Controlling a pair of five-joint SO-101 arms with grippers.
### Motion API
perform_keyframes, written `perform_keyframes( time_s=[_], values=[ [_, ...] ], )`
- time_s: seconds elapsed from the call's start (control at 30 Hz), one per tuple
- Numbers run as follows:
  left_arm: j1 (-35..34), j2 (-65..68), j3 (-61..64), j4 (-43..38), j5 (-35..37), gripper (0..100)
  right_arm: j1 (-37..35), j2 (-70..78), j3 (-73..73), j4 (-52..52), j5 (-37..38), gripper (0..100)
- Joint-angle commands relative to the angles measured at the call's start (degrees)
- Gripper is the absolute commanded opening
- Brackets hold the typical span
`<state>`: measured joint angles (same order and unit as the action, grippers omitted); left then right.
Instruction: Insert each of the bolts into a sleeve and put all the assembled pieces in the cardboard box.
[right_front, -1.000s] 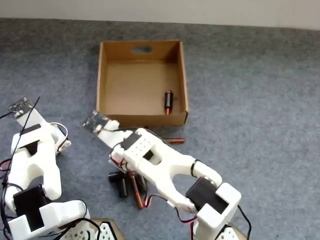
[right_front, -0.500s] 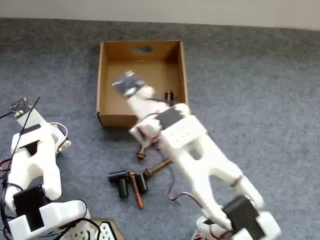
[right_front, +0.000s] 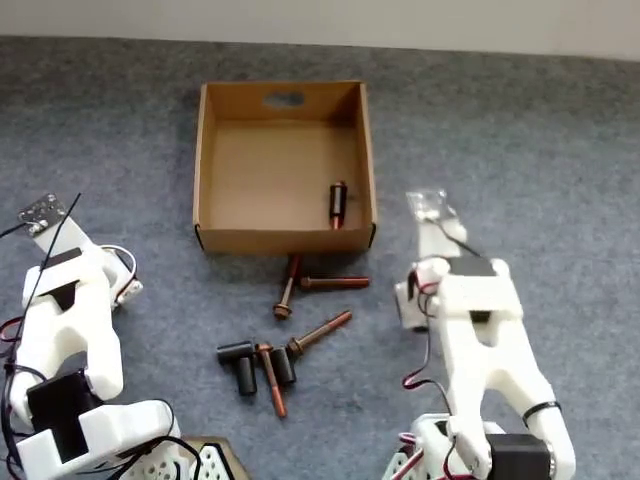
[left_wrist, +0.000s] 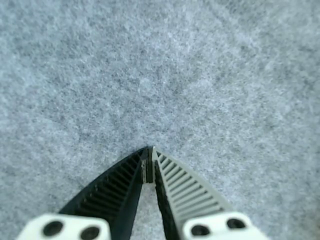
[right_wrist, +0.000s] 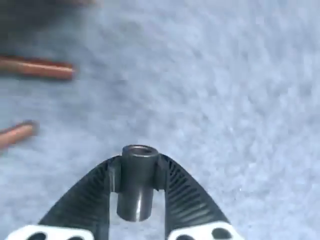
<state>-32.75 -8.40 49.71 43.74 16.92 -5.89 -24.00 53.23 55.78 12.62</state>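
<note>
The cardboard box (right_front: 207, 160) stands at the back with one assembled bolt-and-sleeve (right_front: 338, 203) lying inside near its right wall. In front of it on the carpet lie several copper bolts (right_front: 335, 283) and three black sleeves (right_front: 238, 352). My right gripper (right_wrist: 137, 167) is shut on a black sleeve (right_wrist: 136, 180), held upright with its hole showing. That arm (right_front: 470, 300) sits right of the bolts, low over the carpet. Two bolts (right_wrist: 37, 67) lie beyond its fingers. My left gripper (left_wrist: 148, 165) is shut on nothing above bare carpet, with its arm (right_front: 70, 300) far left.
Grey carpet (right_front: 520, 150) covers the whole table, with free room right of the box and along the far left. Both arm bases stand at the near edge.
My right arm swung from over the pile of sleeves and bolts, past the box front, out to the right side. The left arm stayed still.
</note>
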Motion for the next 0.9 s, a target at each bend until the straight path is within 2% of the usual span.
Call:
perform_keyframes(
  time_s=[0.0,0.07,0.17,0.23,0.43,0.63,0.87],
  values=[
    [0.7,-0.5,-2.2,-0.8,0.3,3,1.7,-1.9,3.2,-2.8,0.7,1.1],
    [0.7,-0.5,-2.2,-0.8,0.3,3,1.3,-1.9,4.1,-2.7,0.5,4.6],
    [0.7,-0.5,-2.2,-0.8,0.3,3,-0.3,-1.8,4.7,-2.2,0.6,16.4],
    [0.7,-0.5,-2.2,-0.8,0.3,3,-0.8,-1.8,4.6,-0.7,0.6,19.4],
    [0.7,-0.5,-2.2,-0.8,0.3,3,-1.0,-1.7,4.7,1.1,0.7,14.9],
    [0.7,-0.5,-2.2,-0.7,0.3,3,-1.1,-1.2,4.7,-2.2,0.8,14.1],
    [0.6,-0.5,-2.2,-0.7,0.3,3,-0.4,11.5,2.6,-2.1,3.0,14.1]
  ],
)
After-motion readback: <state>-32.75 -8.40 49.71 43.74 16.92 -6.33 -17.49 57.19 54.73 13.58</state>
